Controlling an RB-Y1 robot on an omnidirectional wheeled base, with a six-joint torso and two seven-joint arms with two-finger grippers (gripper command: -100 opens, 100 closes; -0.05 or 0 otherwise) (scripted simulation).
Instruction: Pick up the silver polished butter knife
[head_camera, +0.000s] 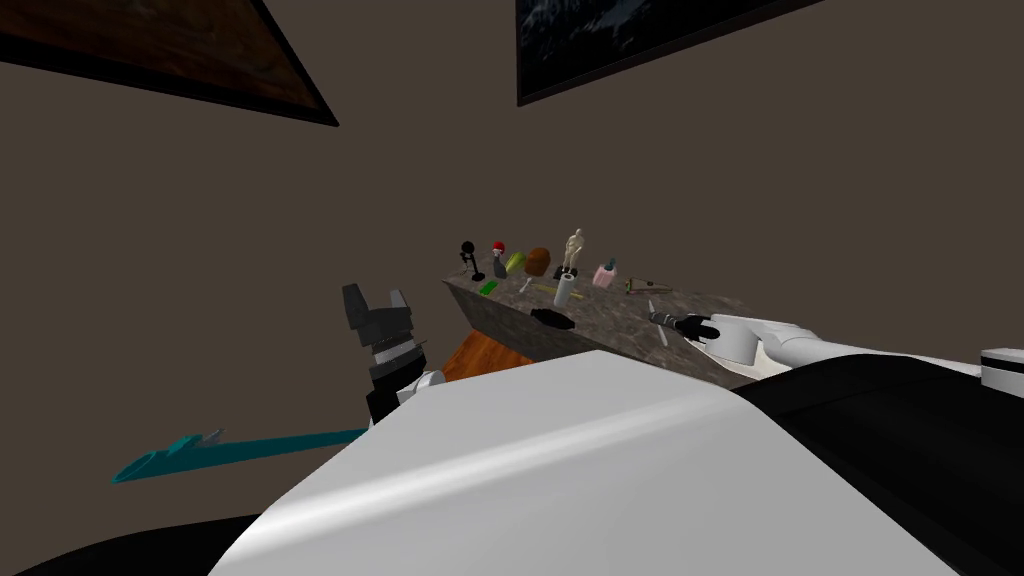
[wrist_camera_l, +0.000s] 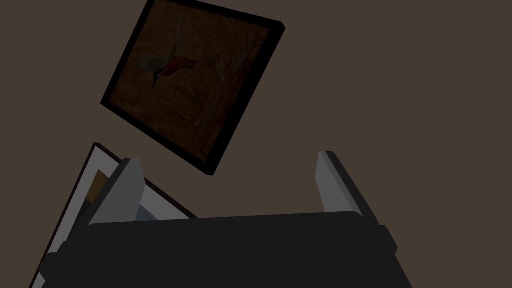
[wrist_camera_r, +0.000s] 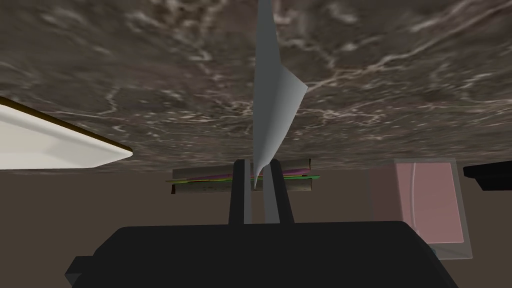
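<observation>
The surface (wrist_camera_r: 150, 65) looked like polished stone, dark grey-brown with pale veins running through it. The butter knife (wrist_camera_r: 272, 110) was plain pale grey, smooth and matt, with no metallic gleam. The right end effector (wrist_camera_r: 256, 165) had smooth light grey fingers on a matt black body. A pink box (wrist_camera_r: 425, 200) nearby looked glassy and see-through.

You've got a dull brown wall (head_camera: 700, 180) across most of the head view, dimly lit. A dark-framed picture (head_camera: 180, 50) sits upper left and a second picture (head_camera: 640, 35) top centre-right. Centre right, there's a table (head_camera: 610, 320) with a dark, white-veined marble top. Under its near corner is a wedge of orange-brown wood (head_camera: 490, 355). Lower left is a teal strip (head_camera: 240, 450); you can't tell what it is.
</observation>
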